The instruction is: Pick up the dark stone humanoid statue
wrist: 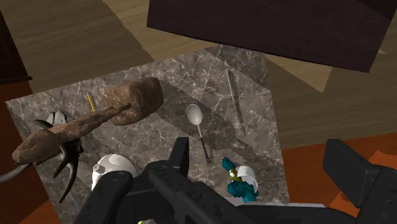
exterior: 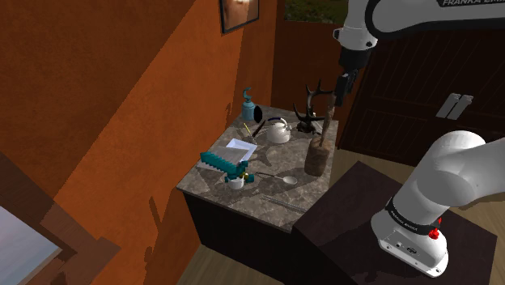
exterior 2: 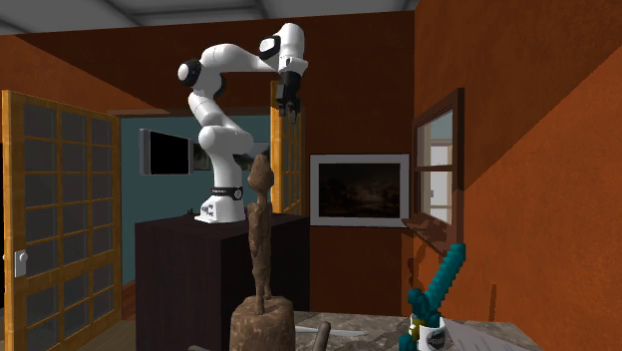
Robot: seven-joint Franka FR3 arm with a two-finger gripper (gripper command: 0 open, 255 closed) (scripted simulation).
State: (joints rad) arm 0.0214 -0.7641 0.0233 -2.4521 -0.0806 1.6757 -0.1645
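Observation:
The statue (exterior: 317, 148) is a thin, rough brown figure standing upright on a chunky base near the marble table's edge closest to the stand. In the second exterior view the statue (exterior 2: 262, 234) rises in the foreground. My black gripper (exterior: 334, 99) hangs well above its head, apart from it. From the far side, the gripper (exterior 2: 288, 110) shows high under the arm's wrist. In the wrist view the statue (wrist: 108, 114) lies far below, off to one side of the gripper (wrist: 261, 159), whose fingers stand wide apart and hold nothing.
On the marble table (exterior: 267, 210) are a teal pixel sword in a white cup (exterior: 232, 168), a white kettle (exterior: 277, 130), dark antlers (exterior: 312, 109), a teal bottle (exterior: 248, 104), a spoon (exterior: 282, 178) and a thin rod (exterior: 283, 202). The dark stand (exterior: 348, 219) adjoins the table.

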